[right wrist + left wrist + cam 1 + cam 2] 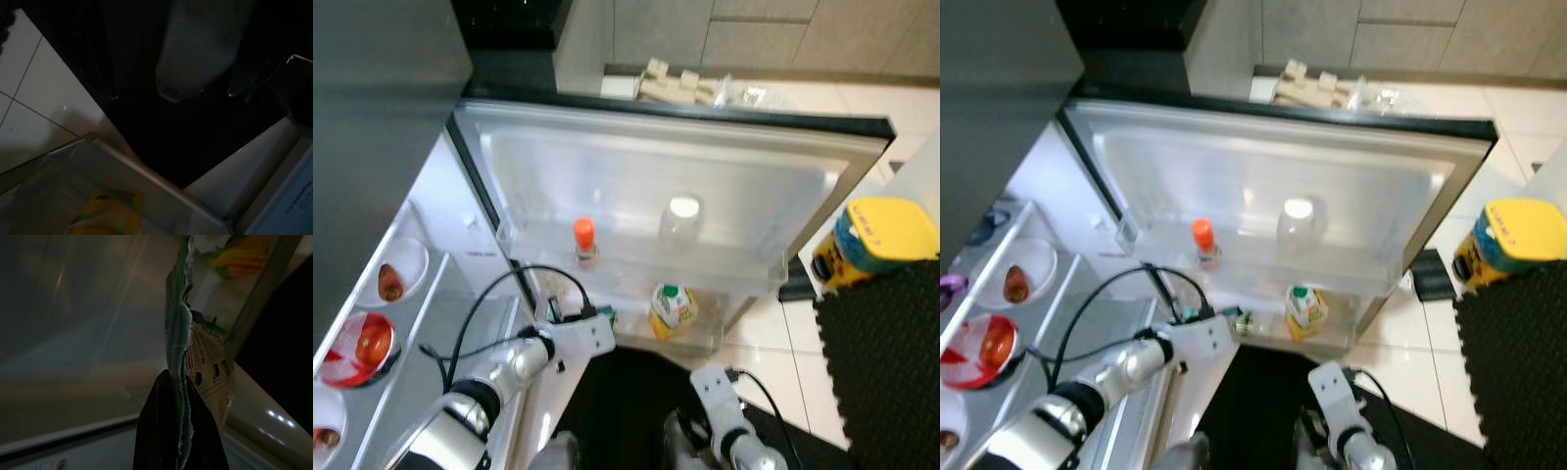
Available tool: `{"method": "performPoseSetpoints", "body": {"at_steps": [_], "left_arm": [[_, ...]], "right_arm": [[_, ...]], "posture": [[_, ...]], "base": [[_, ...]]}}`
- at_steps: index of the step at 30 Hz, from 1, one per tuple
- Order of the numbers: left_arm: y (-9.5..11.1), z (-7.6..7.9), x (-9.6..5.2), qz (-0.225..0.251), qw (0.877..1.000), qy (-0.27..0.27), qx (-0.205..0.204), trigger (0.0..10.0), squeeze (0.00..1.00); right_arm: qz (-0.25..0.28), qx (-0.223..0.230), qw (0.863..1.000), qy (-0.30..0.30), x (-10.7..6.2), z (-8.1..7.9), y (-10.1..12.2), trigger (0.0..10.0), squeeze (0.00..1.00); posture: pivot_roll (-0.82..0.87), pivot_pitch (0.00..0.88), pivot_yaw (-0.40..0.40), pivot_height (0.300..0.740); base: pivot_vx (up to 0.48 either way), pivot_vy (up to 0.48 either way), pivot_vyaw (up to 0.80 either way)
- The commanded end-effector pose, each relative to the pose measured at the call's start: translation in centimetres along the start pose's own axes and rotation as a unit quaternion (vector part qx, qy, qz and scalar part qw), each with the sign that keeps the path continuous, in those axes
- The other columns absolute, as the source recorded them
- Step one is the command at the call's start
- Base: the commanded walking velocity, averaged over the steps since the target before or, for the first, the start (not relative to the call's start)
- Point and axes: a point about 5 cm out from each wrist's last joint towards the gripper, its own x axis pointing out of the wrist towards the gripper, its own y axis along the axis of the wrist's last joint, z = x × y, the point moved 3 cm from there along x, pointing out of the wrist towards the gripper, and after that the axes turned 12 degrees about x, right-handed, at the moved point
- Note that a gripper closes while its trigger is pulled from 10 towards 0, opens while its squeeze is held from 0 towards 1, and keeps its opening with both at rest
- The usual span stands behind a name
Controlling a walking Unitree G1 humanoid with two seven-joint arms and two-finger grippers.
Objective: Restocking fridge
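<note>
Left claw (178,431) pinches green packet (178,338) at fridge door shelf (705,338)

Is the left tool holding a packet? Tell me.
Yes: the left tool pinches the serrated edge of a green packet at the fridge door shelf.

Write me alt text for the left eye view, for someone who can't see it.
Looking down at an open fridge door, the robot's left gripper reaches toward the lower door shelf, holding a green and white packet beside a yellow juice carton. An orange-capped bottle and a clear jar stand on the shelf above; bowls of produce sit left.
</note>
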Motion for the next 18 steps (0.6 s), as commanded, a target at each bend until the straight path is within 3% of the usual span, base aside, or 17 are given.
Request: {"method": "performPoseSetpoints", "body": {"at_steps": [1,3,9,18], "left_arm": [[0.9,-0.8,0.3,0.022,0.999,0.024,0.021,10.0,0.0],[1.0,-1.0,0.4,0.024,0.999,0.03,0.026,10.0,0.0],[0.9,-3.6,0.6,0.019,0.992,0.093,0.079,10.0,0.0],[1.0,-5.7,0.9,0.019,0.985,0.127,0.114,10.0,0.0]], "right_arm": [[-0.015,0.002,1.0,-0.001,-0.4,-0.1,-1.0,10.0,0.0],[-0.015,0.002,1.0,-0.002,-0.4,-0.1,-1.0,10.0,0.0],[-0.013,0.0,1.0,-0.003,-0.4,-0.2,-1.0,10.0,0.0],[-0.01,-0.003,1.0,-0.005,-0.4,0.0,-0.8,10.0,0.0]], "posture": [[-0.13,0.197,0.063,0.651],[-0.13,0.197,0.063,0.651],[-0.13,0.202,0.066,0.651],[-0.13,0.214,0.077,0.651]], "base": [[0.0,0.0,0.0],[0.0,0.0,0.0],[0.0,0.0,0.0],[0.0,0.0,0.0]]}}
